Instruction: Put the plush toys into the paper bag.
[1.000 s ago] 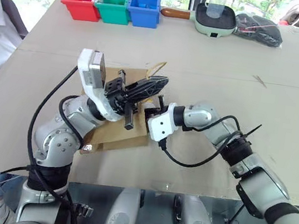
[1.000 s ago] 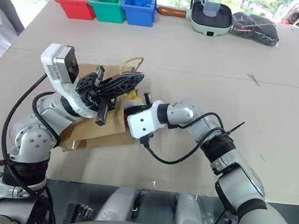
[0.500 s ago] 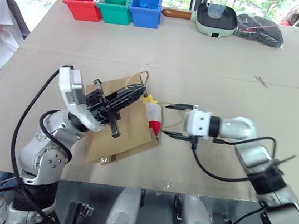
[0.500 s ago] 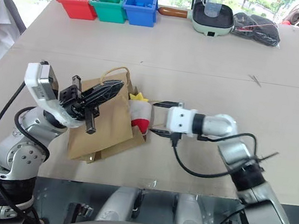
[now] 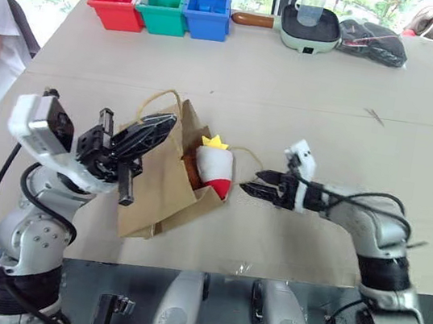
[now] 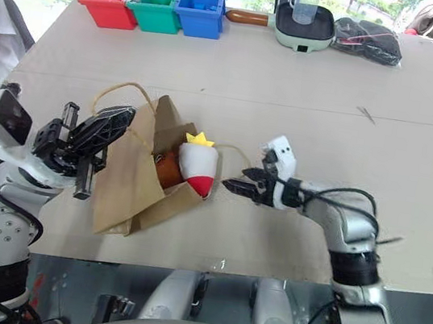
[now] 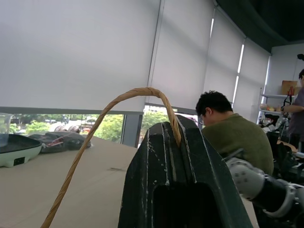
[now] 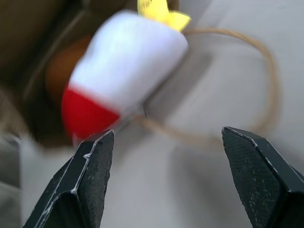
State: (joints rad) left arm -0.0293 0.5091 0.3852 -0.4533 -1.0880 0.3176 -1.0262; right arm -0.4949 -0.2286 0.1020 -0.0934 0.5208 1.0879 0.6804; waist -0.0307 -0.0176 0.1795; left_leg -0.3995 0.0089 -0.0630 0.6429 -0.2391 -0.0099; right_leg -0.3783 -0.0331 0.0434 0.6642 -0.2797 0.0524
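While clamped tight on one twisted handle [image 7: 142, 92] of the paper bag [image 5: 159, 190], left gripper [image 5: 140, 136] holds the bag mouth lifted at the table's [image 5: 293, 84] near left. Right gripper [image 5: 259, 190]: fingers spread wide, holding nothing, just right of the mouth. White cone toy [image 5: 216, 166] lying in the opening, red end toward the near table edge; orange-brown toy [image 6: 168, 169] tucked behind it, deeper inside. Second handle [image 5: 246, 154] loose on the tabletop beside the cone. Bare tabletop right and beyond. Red bin [image 5: 118, 5], green bin [image 5: 164, 10], blue bin [image 5: 207, 14] and pan [image 5: 310, 28] along far edge. No legible writing.
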